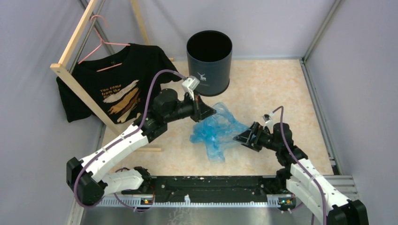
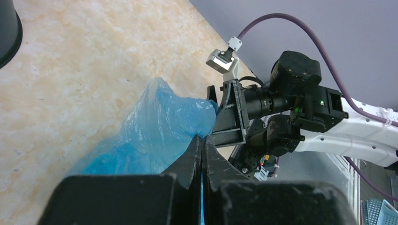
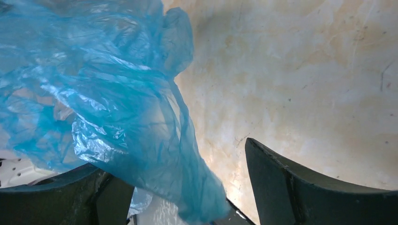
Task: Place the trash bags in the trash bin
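Note:
The light-blue trash bag (image 1: pixel 217 130) hangs crumpled over the middle of the table, in front of the dark round trash bin (image 1: pixel 209 63) with the white deer logo. My left gripper (image 1: pixel 210 112) is shut on the bag's upper left edge; in the left wrist view the closed gripper (image 2: pixel 202 140) pinches blue film (image 2: pixel 155 126). My right gripper (image 1: pixel 238 137) is open at the bag's right edge. In the right wrist view the bag (image 3: pixel 108 108) drapes over the left finger and hangs between the open fingers (image 3: pixel 291 183).
A black T-shirt (image 1: pixel 117 84) hangs on a pink hanger from a wooden rack (image 1: pixel 77 79) at the left. Grey walls enclose the table on three sides. A black rail (image 1: pixel 211 185) runs along the near edge between the arm bases.

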Action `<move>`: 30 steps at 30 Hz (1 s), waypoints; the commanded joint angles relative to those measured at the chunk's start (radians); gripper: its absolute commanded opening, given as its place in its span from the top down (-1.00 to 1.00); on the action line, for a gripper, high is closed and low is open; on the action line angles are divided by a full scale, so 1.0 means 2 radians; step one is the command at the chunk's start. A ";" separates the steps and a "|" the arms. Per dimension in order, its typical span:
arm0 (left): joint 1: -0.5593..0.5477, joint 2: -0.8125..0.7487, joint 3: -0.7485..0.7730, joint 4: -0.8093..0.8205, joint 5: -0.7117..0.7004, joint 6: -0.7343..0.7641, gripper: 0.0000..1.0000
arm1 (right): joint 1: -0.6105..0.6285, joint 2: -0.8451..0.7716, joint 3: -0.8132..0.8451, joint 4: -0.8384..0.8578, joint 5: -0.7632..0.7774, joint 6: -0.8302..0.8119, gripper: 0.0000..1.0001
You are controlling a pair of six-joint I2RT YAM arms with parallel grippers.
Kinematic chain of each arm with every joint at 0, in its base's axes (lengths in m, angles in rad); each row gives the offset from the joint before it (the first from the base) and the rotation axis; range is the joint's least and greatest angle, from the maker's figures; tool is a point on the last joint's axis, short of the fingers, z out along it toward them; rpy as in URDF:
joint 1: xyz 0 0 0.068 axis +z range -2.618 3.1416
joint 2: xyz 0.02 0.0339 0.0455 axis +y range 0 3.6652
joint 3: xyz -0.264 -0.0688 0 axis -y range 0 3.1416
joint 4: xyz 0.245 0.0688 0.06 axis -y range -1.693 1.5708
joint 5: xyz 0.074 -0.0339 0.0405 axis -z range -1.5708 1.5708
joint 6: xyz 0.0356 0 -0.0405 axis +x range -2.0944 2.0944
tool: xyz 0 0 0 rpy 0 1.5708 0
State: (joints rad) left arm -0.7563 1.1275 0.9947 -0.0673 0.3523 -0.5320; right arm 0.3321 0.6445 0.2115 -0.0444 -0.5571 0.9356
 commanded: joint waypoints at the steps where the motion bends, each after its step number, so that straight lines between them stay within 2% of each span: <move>1: -0.001 -0.035 0.031 -0.001 0.012 0.015 1.00 | 0.007 0.006 0.054 -0.037 0.051 -0.048 -0.61; 7: -0.001 -0.045 0.038 -0.028 -0.009 0.028 1.00 | 0.007 -0.032 0.135 -0.139 0.075 -0.118 -0.73; 12: -0.001 -0.043 0.039 -0.026 -0.005 0.023 1.00 | 0.007 -0.061 0.132 -0.120 0.056 -0.127 -0.90; 18: -0.001 -0.035 0.069 -0.058 -0.030 0.012 1.00 | 0.007 -0.067 0.092 -0.027 0.046 -0.126 -0.97; 26: 0.000 -0.038 0.075 -0.065 -0.045 -0.008 1.00 | 0.006 -0.100 -0.027 0.207 -0.024 0.000 -0.94; 30: 0.001 -0.029 0.074 -0.058 -0.028 -0.009 1.00 | 0.006 -0.108 -0.044 0.256 -0.044 0.021 -0.84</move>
State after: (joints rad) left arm -0.7559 1.0569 1.1099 -0.2039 0.2722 -0.5331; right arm 0.3336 0.4515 0.1341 0.2058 -0.5713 0.8921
